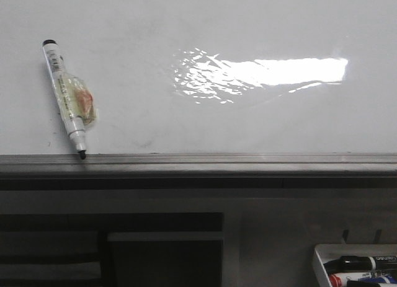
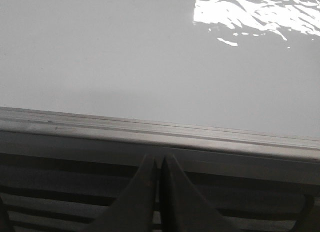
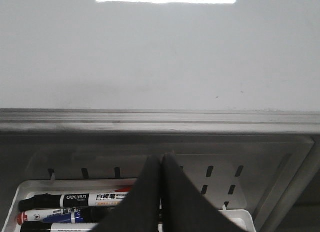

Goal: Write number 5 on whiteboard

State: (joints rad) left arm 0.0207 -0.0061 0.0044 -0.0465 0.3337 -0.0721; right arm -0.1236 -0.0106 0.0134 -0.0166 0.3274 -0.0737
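Note:
The whiteboard (image 1: 186,119) is large, glossy and white, with bright glare and a grey edge rail (image 1: 198,162). No number 5 shows on it. An uncapped white marker (image 1: 66,98) with a black tip lies on the board at the left, its tip at the rail. My left gripper (image 2: 159,161) is shut and empty, just short of the rail (image 2: 160,134). My right gripper (image 3: 161,158) is shut and empty, above the marker tray (image 3: 30,189), short of the board (image 3: 160,56). Neither gripper shows in the front view.
A small white tray (image 1: 322,262) at the lower right holds black, red and blue markers (image 1: 356,263); they also show in the right wrist view (image 3: 75,199). A perforated grey bracket (image 3: 220,179) sits behind the tray. Dark slats (image 2: 60,192) lie below the rail.

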